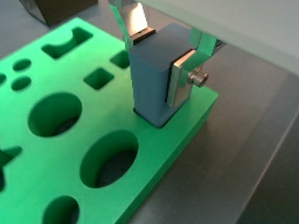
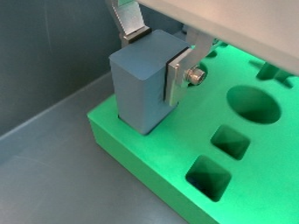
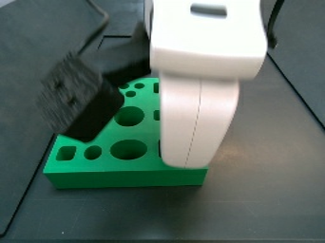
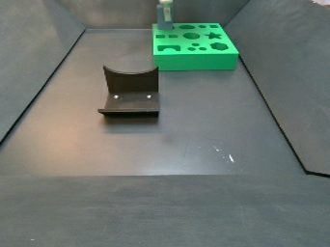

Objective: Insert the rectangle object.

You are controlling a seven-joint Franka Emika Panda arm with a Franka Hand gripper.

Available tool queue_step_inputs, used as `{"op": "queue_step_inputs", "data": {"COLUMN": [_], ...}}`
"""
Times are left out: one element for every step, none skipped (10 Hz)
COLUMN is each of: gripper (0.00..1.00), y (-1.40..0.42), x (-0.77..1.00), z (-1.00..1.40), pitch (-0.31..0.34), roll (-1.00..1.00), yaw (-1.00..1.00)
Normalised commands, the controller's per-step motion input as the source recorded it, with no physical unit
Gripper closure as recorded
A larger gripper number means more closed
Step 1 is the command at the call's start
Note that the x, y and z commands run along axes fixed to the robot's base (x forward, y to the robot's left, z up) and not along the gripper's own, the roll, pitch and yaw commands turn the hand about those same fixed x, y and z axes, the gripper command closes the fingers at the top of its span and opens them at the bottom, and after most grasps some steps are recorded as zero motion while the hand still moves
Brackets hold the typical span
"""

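Observation:
The rectangle object (image 1: 156,87), a slate-blue block, stands upright with its lower end in a hole at a corner of the green board (image 1: 65,140). It shows in both wrist views (image 2: 138,87). My gripper (image 1: 162,54) is shut on its upper part, one silver finger (image 1: 184,74) on each side, as a wrist view also shows (image 2: 156,54). In a side view my white gripper body (image 3: 197,85) hides the block above the board (image 3: 102,163). In a side view the gripper (image 4: 164,12) is at the board's (image 4: 194,46) far left corner.
The board has several round and shaped holes (image 1: 111,162). The dark fixture (image 4: 129,94) stands on the floor nearer than the board, and shows clearly in a side view (image 3: 70,95). Dark walls rise around the floor (image 4: 52,68).

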Motion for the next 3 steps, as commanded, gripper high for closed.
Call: {"op": "queue_step_inputs", "data": {"gripper": [1.00,1.00,1.00], "y": [0.00,0.05,0.00], "x": [0.00,0.08,0.00], "z": [-0.32,-0.17,0.00], "pitch": [-0.149,-0.014,0.000], "roll": [-0.03,-0.12,0.00], "yaw": [0.00,-0.04,0.00]}}
